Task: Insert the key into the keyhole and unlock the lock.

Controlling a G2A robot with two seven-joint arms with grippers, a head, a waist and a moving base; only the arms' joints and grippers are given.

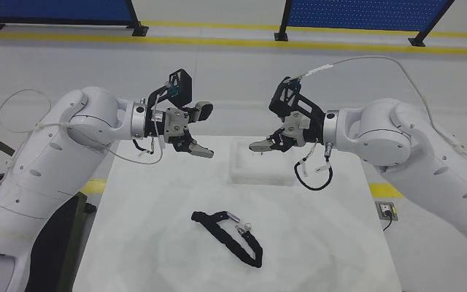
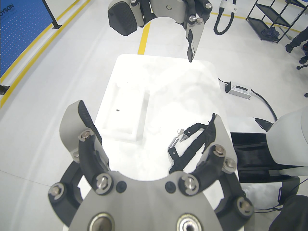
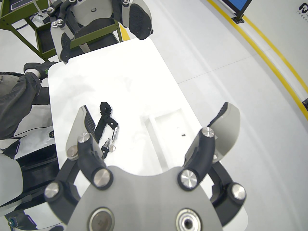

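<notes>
Black fabric-sleeved cable lock (image 1: 219,232) lies flat, running 10 to 4 o'clock; silver key (image 1: 246,228), apparently, at its 1 o'clock side.

Overhead camera, opposed wrist cameras, shared table (image 1: 160,248).

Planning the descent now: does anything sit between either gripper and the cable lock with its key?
Nothing visible does. The cable lock and key lie on bare table; the white tray sits apart from them. Left gripper and right gripper hang open above.

The keyhole on the lock (image 3: 105,110) is too small to make out.
</notes>
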